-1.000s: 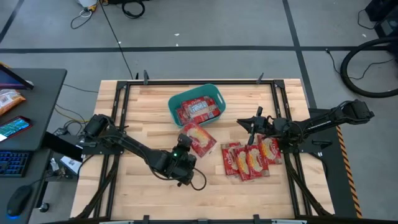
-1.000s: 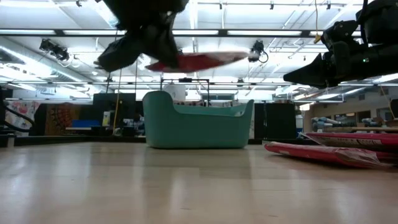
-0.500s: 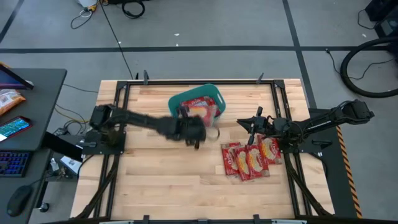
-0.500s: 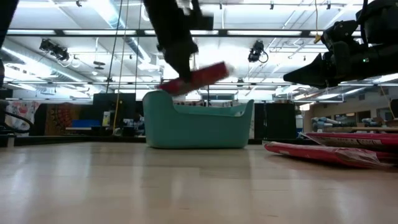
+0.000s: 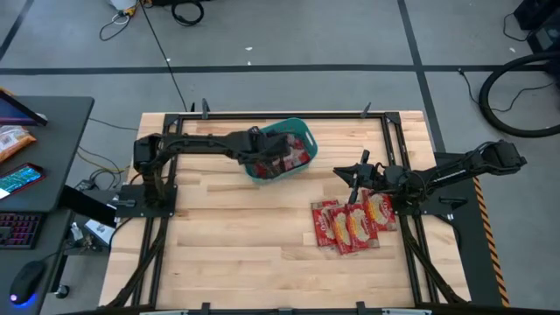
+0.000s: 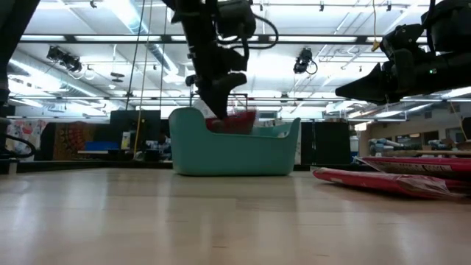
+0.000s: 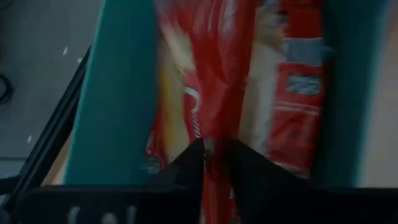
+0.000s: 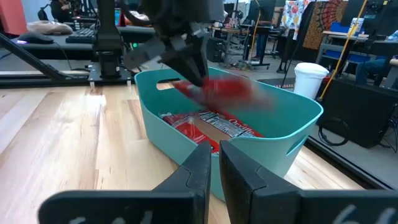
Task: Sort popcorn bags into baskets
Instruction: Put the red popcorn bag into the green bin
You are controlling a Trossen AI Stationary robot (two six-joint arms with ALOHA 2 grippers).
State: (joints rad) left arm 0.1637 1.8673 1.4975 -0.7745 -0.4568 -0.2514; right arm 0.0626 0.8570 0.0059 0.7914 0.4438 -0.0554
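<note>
My left gripper (image 5: 260,156) is above the teal basket (image 5: 303,133), starting to open on a red popcorn bag (image 6: 237,121) that dips below the basket's rim (image 6: 235,131). The left wrist view looks down into the basket (image 7: 115,93), where more red bags (image 7: 295,93) lie flat on the bottom. Several other popcorn bags (image 5: 352,224) lie side by side and overlapping on the table's right half. My right gripper (image 5: 348,175) hovers shut above the table just beyond the far end of those bags, touching nothing. Its wrist view shows the basket (image 8: 267,134) and the left gripper (image 8: 186,59). My left gripper is starting to let go of the red popcorn bag (image 7: 208,134) between its two fingers (image 7: 186,163), coming from above and pointing down into the basket. The bag hangs tilted below the fingers (image 6: 221,99). Blur hides which edge is held and whether the bag touches the bags beneath.
The basket stands near the table's far edge, at its middle. The pile of bags shows low at the right of the low view (image 6: 397,180). Bare wood (image 5: 227,236) covers the near left part of the table. A desk with a keyboard (image 5: 17,229) stands off to the left.
My left gripper has carried the bag from above the table's middle toward the far edge and over the basket, then down toward it. It has tipped to point down. The bag, held level above the rim before, now hangs tilted within the basket.
</note>
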